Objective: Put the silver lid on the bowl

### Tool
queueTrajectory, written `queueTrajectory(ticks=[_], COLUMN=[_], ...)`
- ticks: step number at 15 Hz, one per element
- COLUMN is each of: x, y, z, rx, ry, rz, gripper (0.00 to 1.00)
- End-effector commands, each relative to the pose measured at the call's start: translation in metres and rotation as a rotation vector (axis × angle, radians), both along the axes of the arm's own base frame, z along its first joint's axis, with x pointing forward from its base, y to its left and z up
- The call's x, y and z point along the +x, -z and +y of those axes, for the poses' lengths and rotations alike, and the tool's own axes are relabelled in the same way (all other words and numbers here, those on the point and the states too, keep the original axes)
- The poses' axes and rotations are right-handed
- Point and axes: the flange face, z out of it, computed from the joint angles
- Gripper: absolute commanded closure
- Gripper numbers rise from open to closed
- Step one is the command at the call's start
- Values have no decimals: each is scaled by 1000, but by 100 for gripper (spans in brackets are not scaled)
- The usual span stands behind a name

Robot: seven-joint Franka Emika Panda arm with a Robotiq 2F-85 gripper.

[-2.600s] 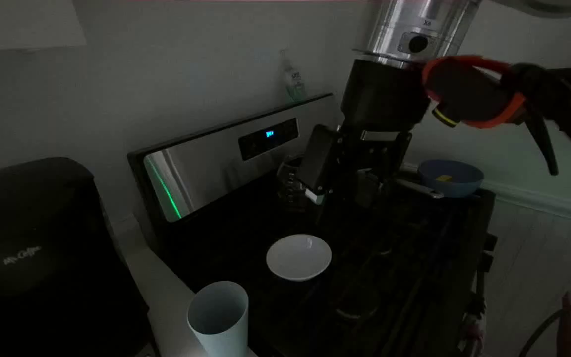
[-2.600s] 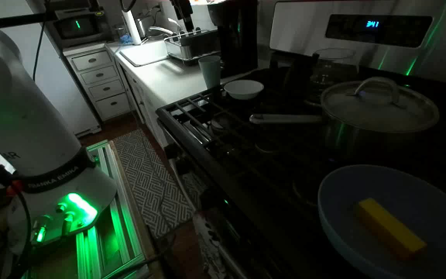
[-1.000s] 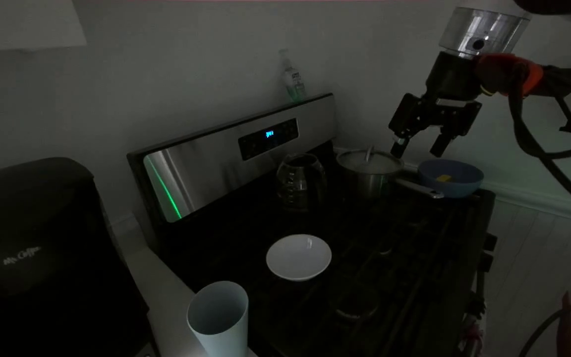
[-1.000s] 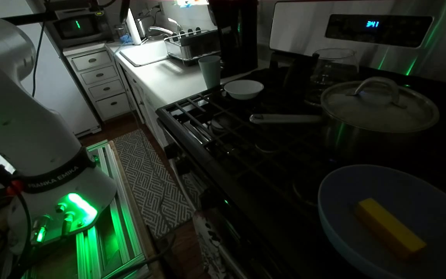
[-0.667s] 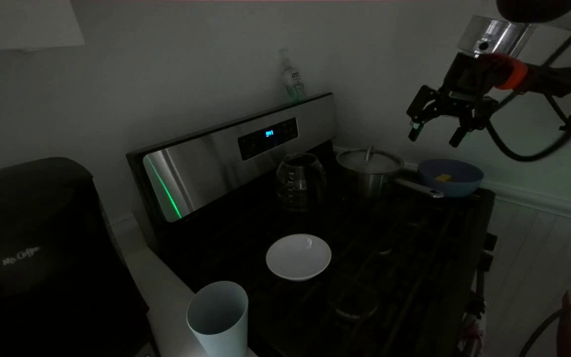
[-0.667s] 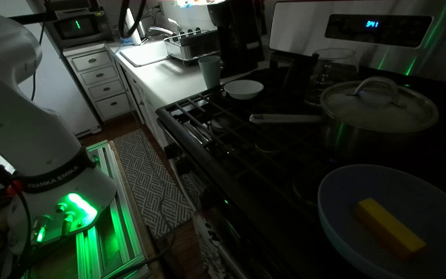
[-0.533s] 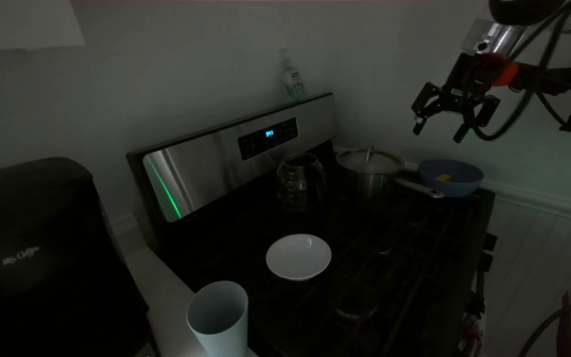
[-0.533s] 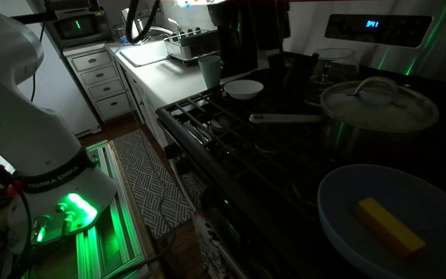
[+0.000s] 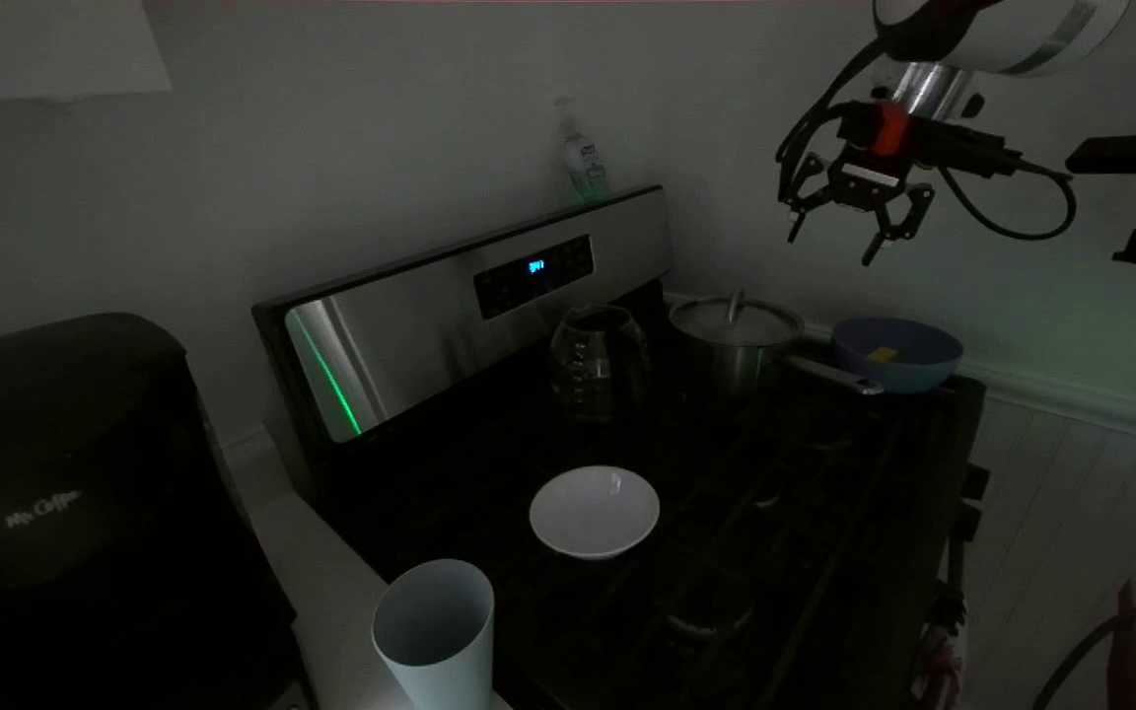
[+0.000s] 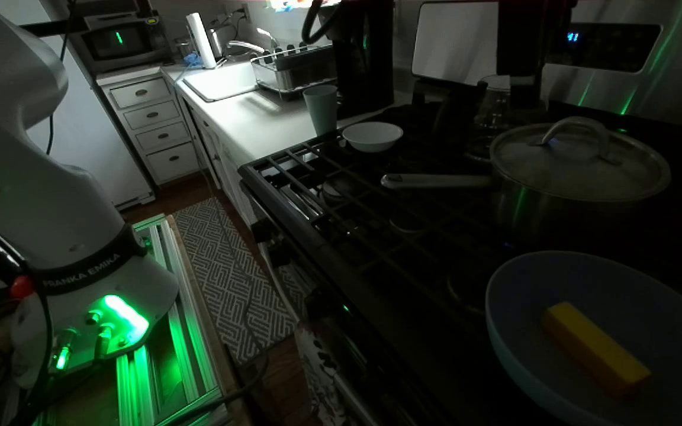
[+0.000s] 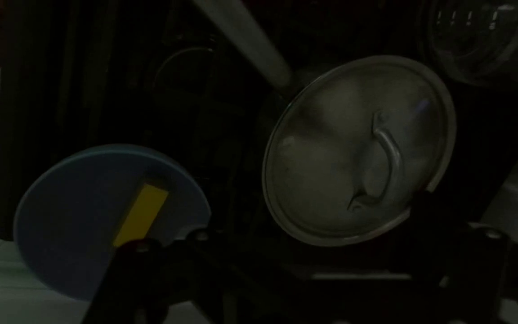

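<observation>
Seemingly pre-grasp: black claw (image 9: 831, 242) wide, empty, well above round silver metal lid (image 11: 331, 166) on grey steel pot (image 9: 738, 367). Next: align, lower, pinch arched handle (image 11: 394, 155), carry to round blue-grey bowl (image 11: 74, 211) beside pot.

In an exterior view, a cup (image 9: 438, 636) stands at eight o'clock from the white bowl (image 9: 595, 513); a carafe (image 9: 596, 363), twelve.

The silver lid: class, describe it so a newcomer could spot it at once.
On the dark stove, find the steel pot between the glass carafe and the blue bowl. The silver lid lies on that pot. Unlike its neighbours, it is a round metal cover with an arched handle.
</observation>
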Motion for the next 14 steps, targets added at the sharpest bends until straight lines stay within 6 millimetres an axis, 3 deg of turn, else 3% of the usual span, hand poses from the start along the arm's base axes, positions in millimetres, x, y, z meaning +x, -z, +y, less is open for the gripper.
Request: queueTrajectory(ticks=[1,2,9,14], x=[2,2,83,113], y=[-1,-1,21,48], z=[-2,-2,-29,-48], rx=[2,2,183,272], ry=[3,5,25,57], rz=[1,1,64,188], gripper=[0,0,0,0])
